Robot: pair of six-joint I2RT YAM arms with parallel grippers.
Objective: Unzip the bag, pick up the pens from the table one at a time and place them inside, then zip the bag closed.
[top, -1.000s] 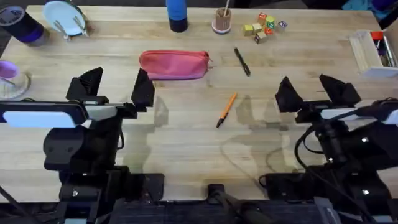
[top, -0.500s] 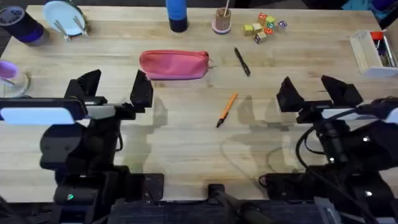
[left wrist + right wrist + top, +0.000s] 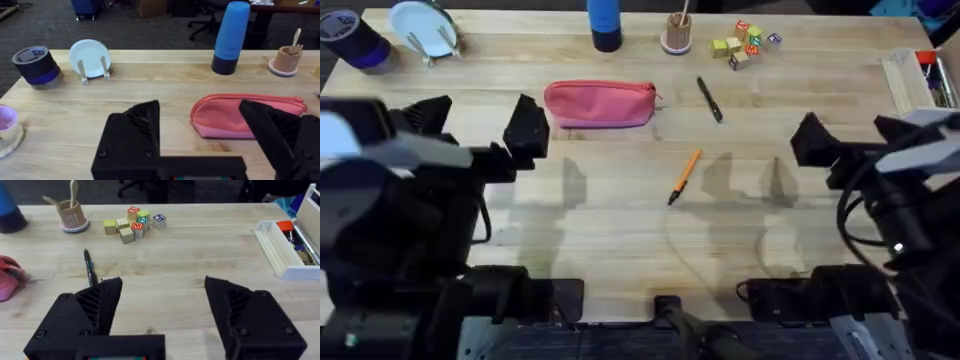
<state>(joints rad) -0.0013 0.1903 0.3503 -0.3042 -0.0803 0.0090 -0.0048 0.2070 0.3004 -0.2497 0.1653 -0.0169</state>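
lying zipped near the table (image 3: 620,240) far edge, bag (image 3: 600,104).

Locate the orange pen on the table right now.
In the overhead view the orange pen lies slanted near the table's middle, below and right of the pink bag, below the black pen.

You are looking past the right gripper (image 3: 162,312), its fingers (image 3: 97,302) standing wide apart over the table (image 3: 200,255); the black pen (image 3: 89,267) is lying just beyond, the bag (image 3: 9,277) peeking in at left.
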